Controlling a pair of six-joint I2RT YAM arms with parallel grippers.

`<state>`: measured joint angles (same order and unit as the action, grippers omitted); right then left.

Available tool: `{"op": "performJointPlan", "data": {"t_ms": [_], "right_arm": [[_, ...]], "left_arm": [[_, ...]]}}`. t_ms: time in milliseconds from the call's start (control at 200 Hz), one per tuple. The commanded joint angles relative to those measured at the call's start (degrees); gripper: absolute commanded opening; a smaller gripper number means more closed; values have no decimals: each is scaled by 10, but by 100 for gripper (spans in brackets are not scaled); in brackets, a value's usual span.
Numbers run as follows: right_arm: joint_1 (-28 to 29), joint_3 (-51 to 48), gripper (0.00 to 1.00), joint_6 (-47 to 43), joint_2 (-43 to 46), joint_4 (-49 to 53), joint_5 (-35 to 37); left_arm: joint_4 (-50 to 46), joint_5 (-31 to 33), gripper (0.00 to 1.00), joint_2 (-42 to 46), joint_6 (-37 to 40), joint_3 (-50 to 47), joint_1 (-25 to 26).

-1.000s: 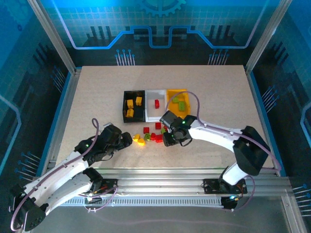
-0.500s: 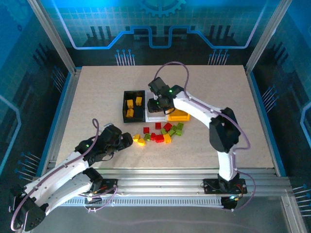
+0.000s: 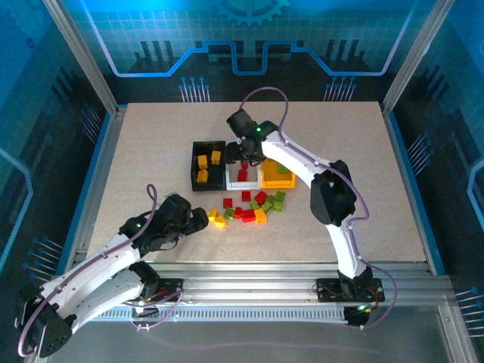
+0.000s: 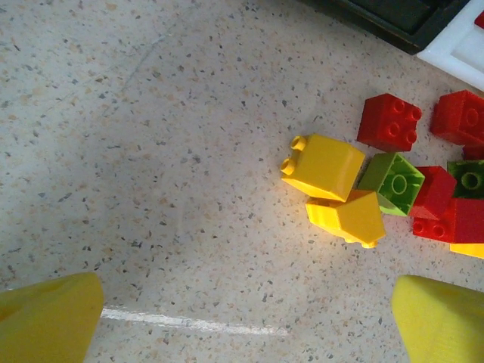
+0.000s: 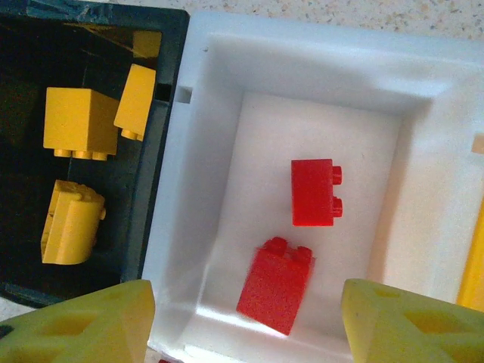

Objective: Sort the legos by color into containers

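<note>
- The three containers stand in a row in the middle of the table (image 3: 151, 151), side by side with their walls touching: the black bin (image 3: 193, 162) on the left, the white bin (image 3: 230, 178) in the middle, and the yellow-orange bin (image 3: 277, 182) on the right.
- The right gripper (image 5: 249, 325) hangs over the far part of the white bin. Its two yellow fingers (image 5: 83, 325) are spread apart and there is nothing between them.
- Two red bricks (image 5: 314, 193) lie on the floor of the white bin, close to each other, with bare floor all around them.
- Three yellow bricks (image 5: 79, 121) lie in the black bin, one of them near the wall it shares with the white bin.
- The loose pile of legos (image 3: 249, 208) lies on the table just in front of the bins. It has red, green and yellow ones, and many touch each other.
- The left gripper (image 4: 242, 325) is low over the table, by the left end of the pile. Its fingers are spread very wide and it holds nothing.
- Two yellow bricks (image 4: 324, 166) at that end touch each other, and a green brick (image 4: 393, 181) leans against them.
- The table is bare to the left of these bricks, so there is lots of room there.
- There is wide bare table left of the black bin, behind the bins and out to the right edge.
</note>
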<state>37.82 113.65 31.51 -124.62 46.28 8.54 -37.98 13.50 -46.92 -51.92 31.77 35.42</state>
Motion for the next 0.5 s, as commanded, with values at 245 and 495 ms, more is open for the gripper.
{"op": "performJointPlan", "data": {"t_ms": [245,495], "right_arm": [[1,-236,68,26,222,-69,-5],[-20,-340,68,35,307,-88,-9]], "left_arm": [[87,-32,95,-153,69,59,61],[104,18,88,-308,96,124,85]]}}
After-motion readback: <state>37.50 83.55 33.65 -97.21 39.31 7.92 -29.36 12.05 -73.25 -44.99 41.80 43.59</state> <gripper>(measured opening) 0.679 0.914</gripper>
